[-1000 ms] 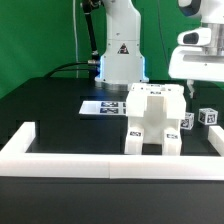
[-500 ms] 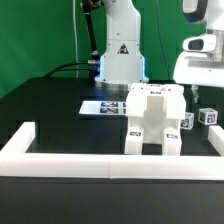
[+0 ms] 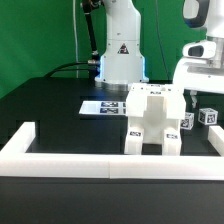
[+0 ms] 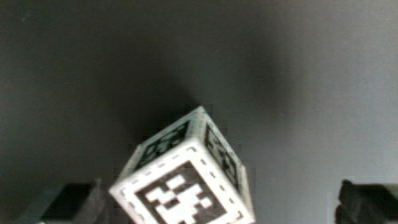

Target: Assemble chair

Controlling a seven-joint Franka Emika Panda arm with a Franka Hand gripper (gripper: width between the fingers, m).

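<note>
On the exterior view's right, above the black table [image 3: 50, 110], the gripper [image 3: 195, 92] hangs with its jaws spread wide but not fully and nothing between them. Below it, just beside the half-built chair [image 3: 150, 120] that stands upright in the middle of the table, sits a loose chair part [image 3: 188, 120] with a black-and-white tag. A second loose part [image 3: 208, 117] lies a little farther toward the exterior view's right. The marker board [image 3: 105, 105] lies flat behind the chair, and the low barrier wall [image 3: 100, 162] runs along the front. From the wrist camera I see one tagged white block [image 4: 187, 170] directly under the hand, between the two dark fingertips [image 4: 71, 200] and apart from both (the farther-right of the two loose parts). The relation that counts is this: the block lies straight down from the open jaws, not off to a side, but it is turned corner-on to them. Its long axis runs slantwise to the line on which the fingers close. My guess is that a plain descent would pinch it across its edges, so the wrist needs a turn to square the pads with two flat faces before going down. The block is not right beside the chair; the other loose part sits between them.
</note>
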